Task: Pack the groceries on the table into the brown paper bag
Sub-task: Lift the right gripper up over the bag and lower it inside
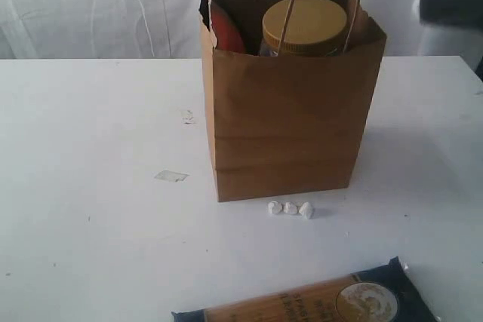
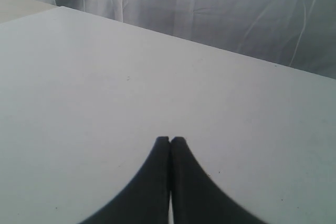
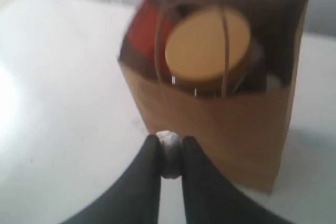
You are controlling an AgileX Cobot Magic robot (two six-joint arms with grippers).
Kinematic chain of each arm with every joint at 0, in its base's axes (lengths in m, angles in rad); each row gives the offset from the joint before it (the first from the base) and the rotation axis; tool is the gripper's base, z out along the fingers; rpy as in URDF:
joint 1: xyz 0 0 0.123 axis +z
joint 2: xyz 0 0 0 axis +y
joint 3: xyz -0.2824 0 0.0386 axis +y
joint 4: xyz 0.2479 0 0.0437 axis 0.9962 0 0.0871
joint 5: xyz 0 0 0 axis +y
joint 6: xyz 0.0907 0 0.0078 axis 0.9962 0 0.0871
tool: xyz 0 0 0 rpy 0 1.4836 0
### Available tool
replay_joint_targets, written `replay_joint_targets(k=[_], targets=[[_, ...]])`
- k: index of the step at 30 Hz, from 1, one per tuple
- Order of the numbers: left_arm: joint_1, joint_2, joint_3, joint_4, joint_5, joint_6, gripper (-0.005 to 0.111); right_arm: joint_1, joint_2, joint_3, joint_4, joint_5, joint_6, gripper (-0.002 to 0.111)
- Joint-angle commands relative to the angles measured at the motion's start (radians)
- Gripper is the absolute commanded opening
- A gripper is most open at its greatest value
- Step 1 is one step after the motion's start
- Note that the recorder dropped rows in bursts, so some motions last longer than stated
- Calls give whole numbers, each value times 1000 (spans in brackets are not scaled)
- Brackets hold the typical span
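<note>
Brown paper bag (image 1: 283, 133) holds one tan-lidded jar (image 1: 306, 24), one orange pouch (image 1: 226, 32); three white pebbles (image 1: 290, 208) at its 6 o'clock; one dark-blue-and-tan packet (image 1: 324, 303) on counter (image 1: 90, 148) at 5 o'clock; left gripper (image 2: 170, 140) closed; right gripper (image 3: 169, 140) pinches one white bit (image 3: 169, 156).

The brown paper bag (image 1: 283, 126) is matt kraft paper, lightly creased. The jar's tan lid (image 1: 306, 24) looks smooth plastic. The desk (image 1: 90, 148) is smooth, matt white. The near packet (image 1: 324, 303) is glossy film, the white pebble (image 3: 169, 140) chalky, the far curtain (image 1: 90, 5) cloth.
</note>
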Motion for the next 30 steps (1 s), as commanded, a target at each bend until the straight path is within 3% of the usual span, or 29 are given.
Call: replay_joint_targets(k=[1,4,7,9,15,24,30], targets=[[-28,-5,2,5,-10,2,0,-25,149,-183,-76,11,38,0],[-52,-5,2,5,-10,2,0,-76,368,-361,-96,146,34,0],[-77,-5,2,5,-10,2,0,-152,669,-667,-19,328,12,0],[-77,-5,2,9,-10,4,0,-179,755,-758,12,339,11,0],[-77,-5,2,13,-10,4,0,-192,862,-786,15,293,-116,0],[-77,-5,2,13,-10,4,0,-192,894,-786,13,239,-116,27],[-77,-5,2,13,-10,4,0,-192,883,-786,13,277,-116,28]])
